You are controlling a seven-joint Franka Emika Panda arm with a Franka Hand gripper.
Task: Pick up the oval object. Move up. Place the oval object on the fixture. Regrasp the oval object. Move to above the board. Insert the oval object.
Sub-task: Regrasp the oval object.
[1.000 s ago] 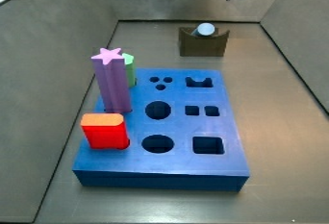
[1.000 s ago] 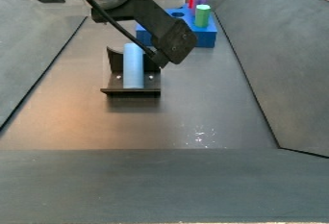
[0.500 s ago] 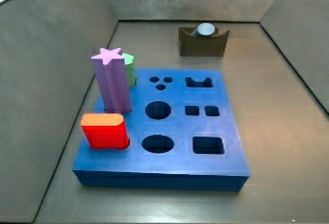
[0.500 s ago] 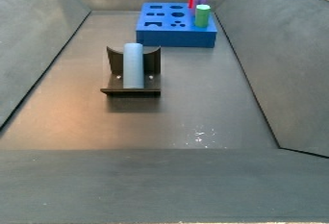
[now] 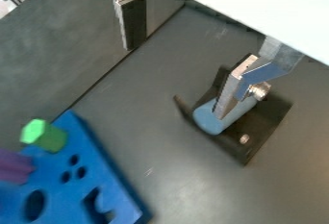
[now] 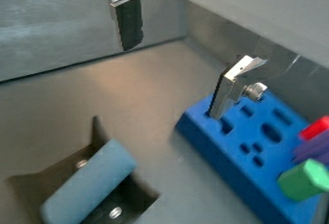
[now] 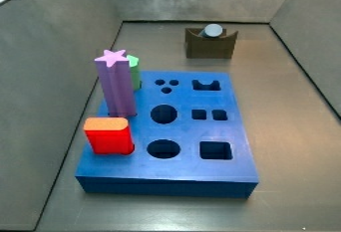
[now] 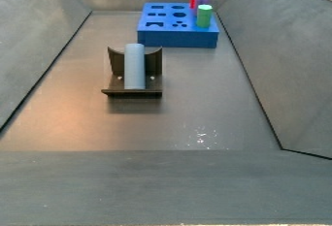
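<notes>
Silver end effector (image 5: 193, 36) open, empty, raised

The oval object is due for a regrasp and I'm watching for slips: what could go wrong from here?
The oval object lies loose in the fixture, so an off-centre close could roll or tip it out. The gripper is open, high above the floor and out of both side views; a misaligned descent could strike the fixture's walls.

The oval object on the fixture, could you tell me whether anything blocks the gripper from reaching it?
Nothing visible does. The oval object lies in the fixture, uncovered, with the open, empty gripper well above it.
</notes>
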